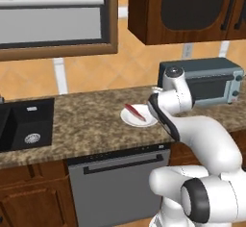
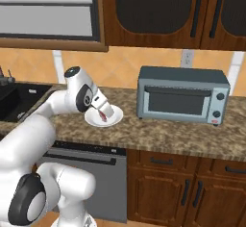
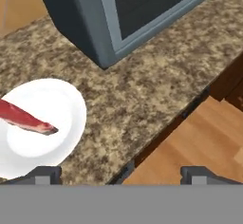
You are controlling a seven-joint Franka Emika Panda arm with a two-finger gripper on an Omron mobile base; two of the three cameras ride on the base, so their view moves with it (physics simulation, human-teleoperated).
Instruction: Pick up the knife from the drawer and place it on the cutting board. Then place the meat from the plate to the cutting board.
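The meat [image 1: 135, 112] is a reddish-pink slab lying on a white plate [image 1: 141, 121] on the granite counter. It also shows in the right base view, meat [image 2: 102, 116] on plate [image 2: 114, 119]. My gripper [image 2: 107, 110] hovers just above the plate's near edge. In the hand view my gripper [image 3: 122, 174] is open with nothing between its fingertips [image 3: 47, 173], and the meat [image 3: 26, 118] and plate [image 3: 59, 123] lie to its left. The knife and the cutting board are out of view; closed drawers show under the counter.
A grey toaster oven [image 2: 180, 96] stands on the counter right of the plate. A black sink [image 1: 26, 122] is at the far left. A steel dishwasher [image 1: 120, 182] sits under the counter, whose front edge [image 3: 161, 128] runs close to my gripper.
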